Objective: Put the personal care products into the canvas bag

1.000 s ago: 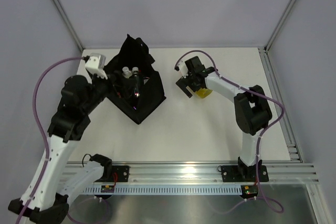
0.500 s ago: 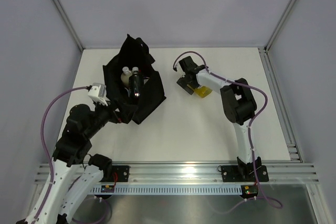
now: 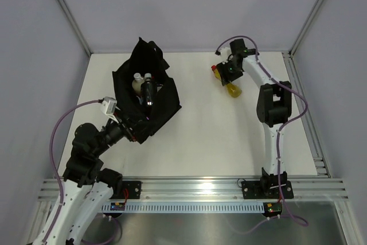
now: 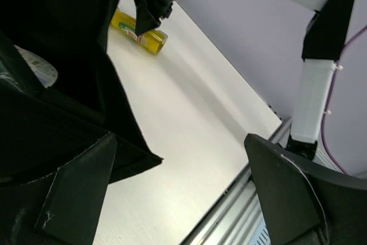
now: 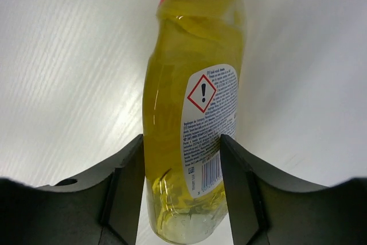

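The yellow bottle with a red cap (image 3: 233, 89) lies on the white table at the back right. My right gripper (image 3: 227, 75) is shut on it, and in the right wrist view both fingers (image 5: 123, 190) press the sides of the yellow bottle (image 5: 192, 113) near its base. The black canvas bag (image 3: 163, 104) stands open at the back left, with a white-capped cream bottle (image 3: 137, 81) and a dark maroon bottle (image 3: 148, 93) inside. My left gripper (image 3: 129, 128) is open at the bag's near left corner, with nothing between its fingers (image 4: 74, 199).
The left wrist view shows the bag's black wall (image 4: 57, 119), then the yellow bottle (image 4: 143, 34) under the right gripper (image 4: 150, 5). An aluminium rail (image 3: 200, 187) runs along the near edge. Frame posts stand at the back corners.
My left arm pulled back from the bag mouth toward the near side, still open. My right arm swung to the back right and its jaws closed on the yellow bottle, which shifted back.
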Tool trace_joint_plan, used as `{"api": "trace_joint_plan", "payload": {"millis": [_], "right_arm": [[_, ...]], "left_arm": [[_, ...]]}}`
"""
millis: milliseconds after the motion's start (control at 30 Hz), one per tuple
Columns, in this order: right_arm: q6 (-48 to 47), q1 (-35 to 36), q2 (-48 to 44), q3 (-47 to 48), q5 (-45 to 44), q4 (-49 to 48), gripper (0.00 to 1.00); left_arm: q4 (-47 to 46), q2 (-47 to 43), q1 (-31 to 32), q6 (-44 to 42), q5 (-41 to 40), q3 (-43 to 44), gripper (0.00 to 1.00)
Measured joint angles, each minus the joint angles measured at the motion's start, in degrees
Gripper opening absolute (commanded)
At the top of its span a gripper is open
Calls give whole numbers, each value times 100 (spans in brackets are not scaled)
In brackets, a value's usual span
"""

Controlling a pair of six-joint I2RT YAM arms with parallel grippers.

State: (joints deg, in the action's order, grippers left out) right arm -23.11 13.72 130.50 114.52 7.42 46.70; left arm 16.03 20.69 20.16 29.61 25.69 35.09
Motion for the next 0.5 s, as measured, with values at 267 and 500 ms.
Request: {"api": "trace_joint_plan", "payload": {"millis": [267, 500], "right_arm": [[83, -715, 15, 149, 1117, 599, 55], [173, -699, 656, 1215, 1351, 1499, 68]], "left_arm": [[-756, 577, 199, 313, 413, 22, 99], [-940, 1123, 953, 326, 363, 269, 99]]}}
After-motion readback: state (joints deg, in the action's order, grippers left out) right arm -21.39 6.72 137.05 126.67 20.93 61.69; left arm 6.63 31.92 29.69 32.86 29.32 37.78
